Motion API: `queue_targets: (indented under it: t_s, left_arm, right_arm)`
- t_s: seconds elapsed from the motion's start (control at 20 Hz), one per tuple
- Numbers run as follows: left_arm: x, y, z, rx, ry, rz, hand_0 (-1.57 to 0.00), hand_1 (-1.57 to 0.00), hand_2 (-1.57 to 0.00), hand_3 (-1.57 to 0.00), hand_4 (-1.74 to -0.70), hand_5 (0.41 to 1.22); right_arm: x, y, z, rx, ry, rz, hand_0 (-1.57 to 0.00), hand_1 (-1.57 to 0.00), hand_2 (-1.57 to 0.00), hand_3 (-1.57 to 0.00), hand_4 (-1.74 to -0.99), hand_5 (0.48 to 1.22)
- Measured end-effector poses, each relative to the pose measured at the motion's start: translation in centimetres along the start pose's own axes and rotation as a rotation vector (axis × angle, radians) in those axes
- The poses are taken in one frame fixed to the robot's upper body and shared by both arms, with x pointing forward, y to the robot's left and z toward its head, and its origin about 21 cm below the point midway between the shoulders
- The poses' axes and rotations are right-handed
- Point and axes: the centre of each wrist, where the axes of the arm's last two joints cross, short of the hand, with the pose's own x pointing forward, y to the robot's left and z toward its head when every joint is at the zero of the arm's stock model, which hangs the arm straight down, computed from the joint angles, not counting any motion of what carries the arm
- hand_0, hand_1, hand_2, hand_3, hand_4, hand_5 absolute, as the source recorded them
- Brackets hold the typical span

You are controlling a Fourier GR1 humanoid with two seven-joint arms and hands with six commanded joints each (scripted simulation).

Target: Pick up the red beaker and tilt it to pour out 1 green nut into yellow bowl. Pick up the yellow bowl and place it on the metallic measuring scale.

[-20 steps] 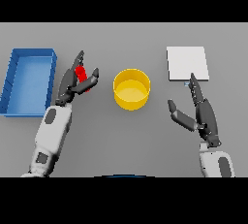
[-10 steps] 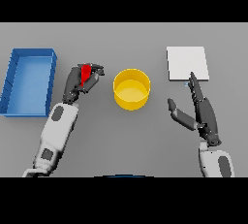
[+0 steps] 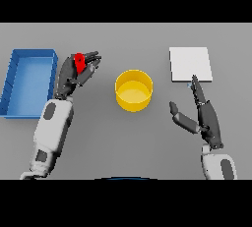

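Now that the left hand [image 3: 74,76] has curled round the red beaker [image 3: 78,63], where a second ago its fingers were spread, the beaker sits clamped left of the yellow bowl [image 3: 134,90], ready for pouring. The right hand [image 3: 205,115] rests open-fingered below the measuring scale [image 3: 190,64].

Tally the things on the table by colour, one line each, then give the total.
Red: 1, the red beaker, held in the left robot hand
Yellow: 1, the yellow bowl
Blue: 1, the blue bin
Silvery white: 1, the metallic measuring scale
Total: 4
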Motion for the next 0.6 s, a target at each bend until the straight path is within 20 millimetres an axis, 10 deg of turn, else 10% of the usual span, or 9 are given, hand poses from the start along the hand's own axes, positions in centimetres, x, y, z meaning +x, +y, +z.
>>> queue_targets:
  t_s: [0.6]
  left_arm:
    - [4.6, 1.1, -2.3, -0.165, -0.045, -0.389, -1.57, -1.57, -1.57, -1.56, -1.74, 1.120]
  right_arm:
    - [0.0, 0.1, 0.2, -0.004, -0.023, 0.046, 0.00, 0.00, 0.00, 0.00, -1.194, 0.658]
